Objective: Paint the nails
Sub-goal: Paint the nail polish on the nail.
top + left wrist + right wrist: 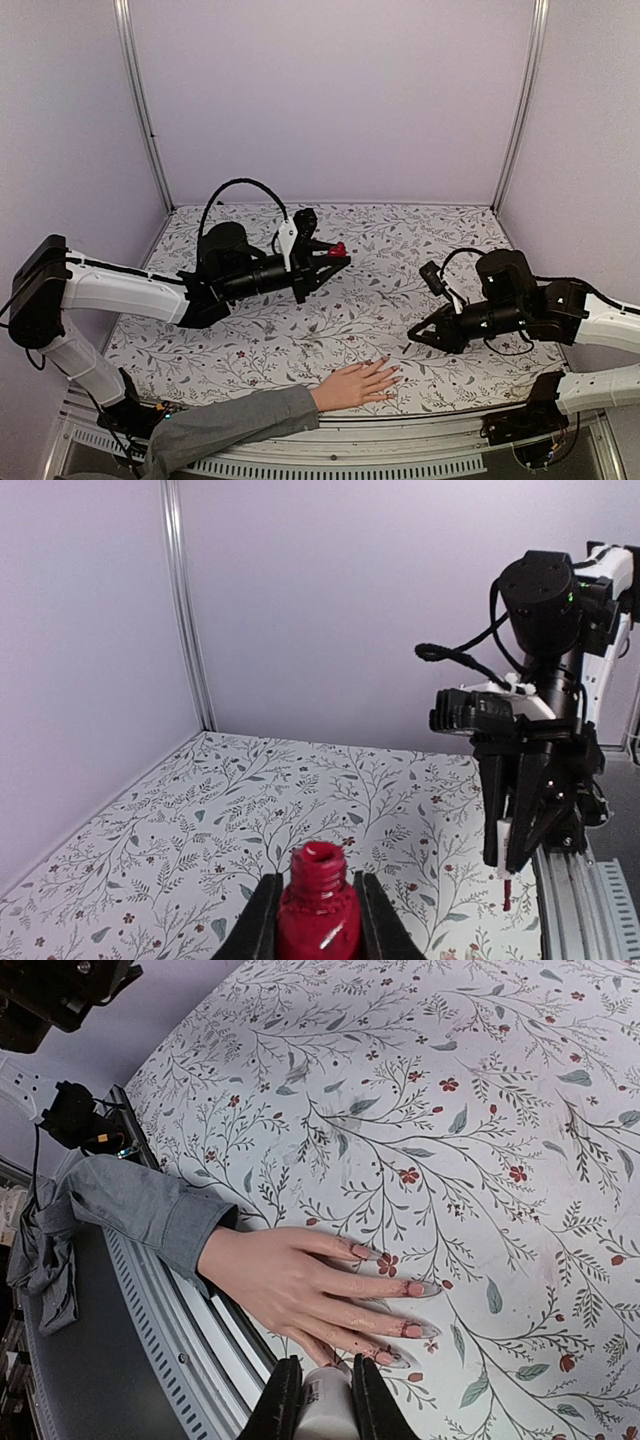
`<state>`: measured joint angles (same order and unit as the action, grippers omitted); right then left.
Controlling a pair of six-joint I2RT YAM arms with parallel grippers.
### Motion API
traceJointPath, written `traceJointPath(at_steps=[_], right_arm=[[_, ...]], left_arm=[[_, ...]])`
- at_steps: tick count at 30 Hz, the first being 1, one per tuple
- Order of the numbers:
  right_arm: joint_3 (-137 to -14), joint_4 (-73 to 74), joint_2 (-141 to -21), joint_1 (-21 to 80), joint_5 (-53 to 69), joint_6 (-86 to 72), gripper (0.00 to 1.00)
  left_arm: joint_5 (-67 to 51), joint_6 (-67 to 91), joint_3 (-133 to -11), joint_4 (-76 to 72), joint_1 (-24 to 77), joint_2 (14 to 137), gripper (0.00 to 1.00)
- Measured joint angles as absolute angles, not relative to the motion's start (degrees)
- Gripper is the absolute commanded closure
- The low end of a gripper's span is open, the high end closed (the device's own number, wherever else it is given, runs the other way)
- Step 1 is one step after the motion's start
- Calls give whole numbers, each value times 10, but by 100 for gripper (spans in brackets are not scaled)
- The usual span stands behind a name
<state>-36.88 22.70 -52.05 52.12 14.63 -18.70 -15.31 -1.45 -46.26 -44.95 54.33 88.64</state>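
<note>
A pale hand (352, 386) with a grey sleeve (228, 426) lies flat at the table's near edge. Its nails (424, 1288) look pale pink, with dark red smears at their bases. My right gripper (326, 1365) is shut on a white cap (325, 1405) and hovers over the lowest finger. From the cap (507, 838) a brush with a red tip (506, 896) hangs down. My left gripper (316, 880) is shut on a small red bottle (318, 912) with an open neck. It holds the bottle (338, 249) above the table's middle, away from the hand.
The table (400, 240) has a floral cloth and lilac walls on three sides. A metal rail (175, 1345) runs along the near edge under the sleeve. The right arm (520, 305) stands to the right of the hand.
</note>
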Motion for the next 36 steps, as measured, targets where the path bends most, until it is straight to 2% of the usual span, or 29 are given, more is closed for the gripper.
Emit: traceJointPath(at_steps=[18,36], right_arm=[[-260,175,-484,543,134,-234,100],[-208,81,-520,549,127,-236,100]], left_arm=[[-148,-15,-471,-442,532,886,100],[-146,-13,-475,-425,532,886,100]])
